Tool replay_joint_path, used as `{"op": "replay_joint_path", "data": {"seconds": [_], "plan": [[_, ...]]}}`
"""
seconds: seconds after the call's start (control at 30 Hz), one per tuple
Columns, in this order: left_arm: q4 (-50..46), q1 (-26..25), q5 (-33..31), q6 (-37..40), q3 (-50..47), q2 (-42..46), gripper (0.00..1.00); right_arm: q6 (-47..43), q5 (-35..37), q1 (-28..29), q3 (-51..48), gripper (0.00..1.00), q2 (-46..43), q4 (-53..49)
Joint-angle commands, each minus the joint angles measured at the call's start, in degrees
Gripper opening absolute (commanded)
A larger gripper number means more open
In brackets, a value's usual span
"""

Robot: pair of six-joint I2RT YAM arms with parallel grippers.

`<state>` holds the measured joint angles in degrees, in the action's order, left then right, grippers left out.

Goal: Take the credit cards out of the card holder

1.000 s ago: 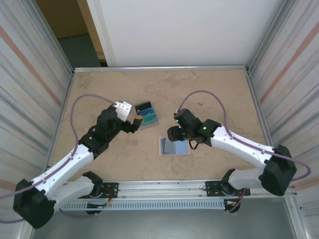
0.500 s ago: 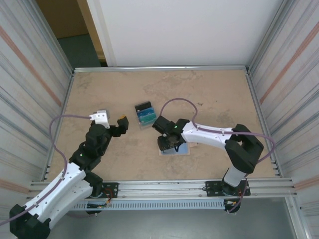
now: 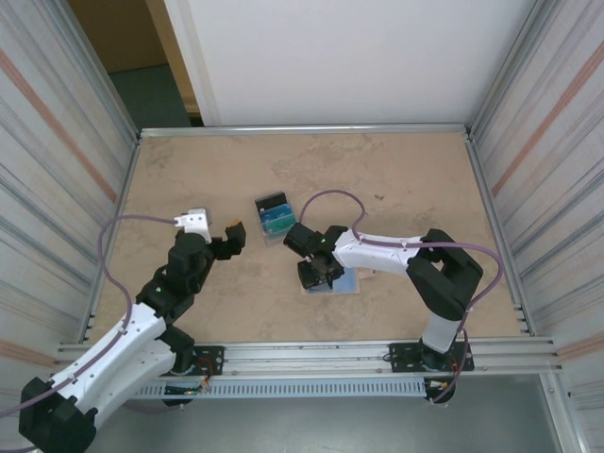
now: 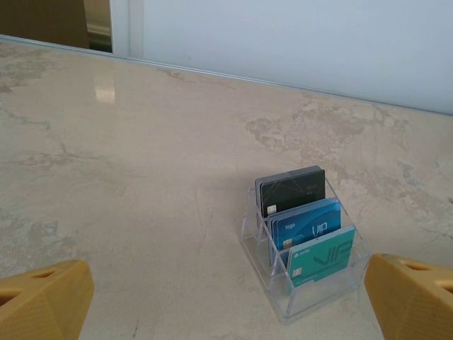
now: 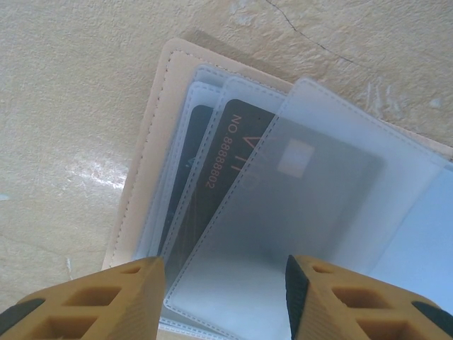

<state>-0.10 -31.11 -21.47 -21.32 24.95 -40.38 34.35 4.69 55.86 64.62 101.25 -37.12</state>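
**Open card holder (image 5: 151, 134) beneath right gripper (image 5: 225, 275)**

Lies flat at near centre of table (image 3: 406, 179), clear sleeves (image 5: 333, 142) fanned, dark card (image 5: 237, 152) inside reading "NO 88888802". Right gripper's fingers part-spread over one sleeve. Just left of centre, clear rack (image 4: 311, 299) of credit cards (image 4: 311, 228): black, blue "logo VIP", teal "VIP". Left gripper (image 4: 226, 301) spread wide.

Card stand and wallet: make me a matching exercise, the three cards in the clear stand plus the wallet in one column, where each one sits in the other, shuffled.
1. black card
2. blue card
3. teal card
4. card holder

A. front slot of the stand
B. lying open under the right gripper
C. back slot
D. middle slot

Pairs: 1-C, 2-D, 3-A, 4-B
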Motion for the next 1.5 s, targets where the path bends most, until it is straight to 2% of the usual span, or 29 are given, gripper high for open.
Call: {"op": "replay_joint_path", "data": {"seconds": [0.0, 0.17, 0.43, 0.73, 0.97, 1.17, 1.47], "plan": [[1.16, 0.29, -0.08, -1.09, 1.40, -0.86, 0.99, 1.77, -0.52, -0.37, -0.91, 0.48, 0.96, -0.37], [0.82, 0.30, 0.42, -1.35, 2.09, -1.70, 0.99, 1.95, -1.97, -0.88, -2.42, 0.47, 1.54, 0.99], [0.05, 0.27, 1.04, -1.15, 2.78, -1.37, 0.99, 1.70, -4.90, -2.92, -6.47, 0.38, -0.11, 3.71], [0.01, 0.19, 2.41, -1.09, 2.96, -0.45, 0.99, -2.33, -7.71, -4.18, -8.87, 0.21, -3.62, 6.71], [2.00, -1.53, 2.50, 0.39, 2.82, -0.05, 0.99, -9.09, -14.74, -3.50, -10.84, 0.10, -6.31, 11.27], [3.70, -3.92, 0.78, 1.87, 3.19, -0.16, 0.99, -12.71, -17.20, -1.89, -11.22, 0.07, -9.22, 11.70], [2.67, -5.76, -0.52, 4.48, 5.58, -1.61, 0.99, -10.75, -12.48, -3.07, -12.19, 0.10, -11.26, 9.91]]}}
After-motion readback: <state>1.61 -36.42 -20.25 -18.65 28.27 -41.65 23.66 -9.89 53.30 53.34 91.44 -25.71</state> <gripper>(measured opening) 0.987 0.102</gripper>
